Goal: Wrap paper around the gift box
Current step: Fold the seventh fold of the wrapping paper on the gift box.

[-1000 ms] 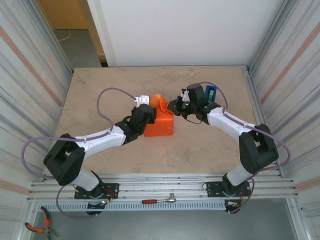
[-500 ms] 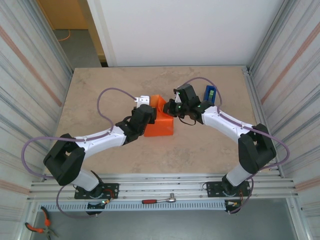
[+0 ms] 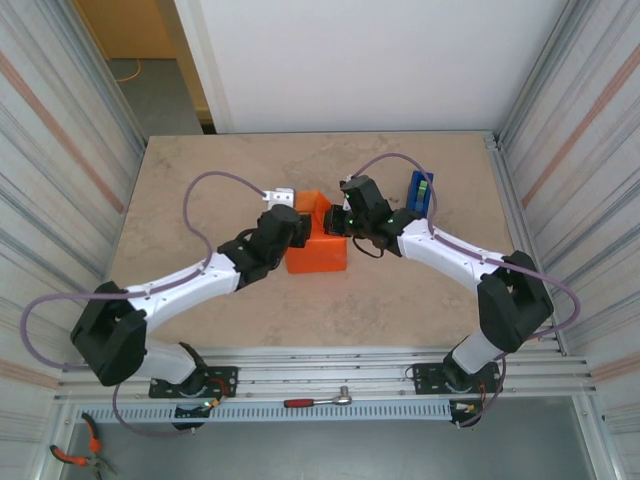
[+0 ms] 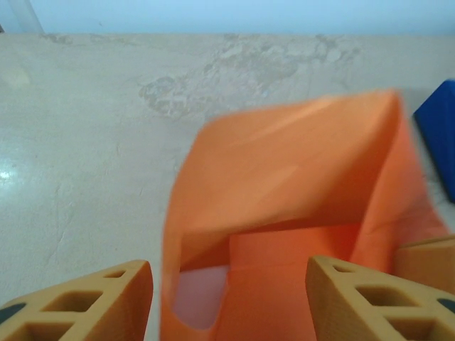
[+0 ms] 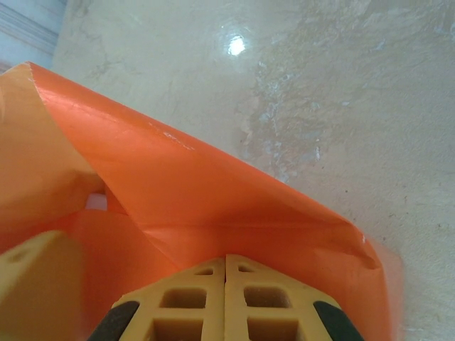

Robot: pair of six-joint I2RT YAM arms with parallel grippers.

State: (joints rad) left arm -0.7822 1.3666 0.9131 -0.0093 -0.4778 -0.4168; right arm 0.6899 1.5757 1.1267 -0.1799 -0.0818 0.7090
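The gift box [image 3: 318, 256] lay on the desk [image 3: 200, 180] between the two pairs of jaws. The left jaws were at its left side and the right jaws at its far right corner. The paper [image 4: 284, 163] covered it. One flap stood up just ahead of the left jaws, folded into a hollow that opened toward them.

The left jaws were released. Their fingers [image 4: 92, 302] stood wide apart, one at each side of the flap's near edge, and I could not tell whether either touched the paper. A pale patch showed low in the hollow, just beside the left-hand finger, too blurred to name.

The right jaws were clenched, their fingers [image 5: 192, 305] pressed flat together. The paper spread just ahead of and below their tips in a creased fold. I could not tell whether any of it was pinched between them. Bare desk lay beyond that fold.

A tape dispenser [image 3: 420, 190] stood near the right jaws, on the side away from the box and apart from it.
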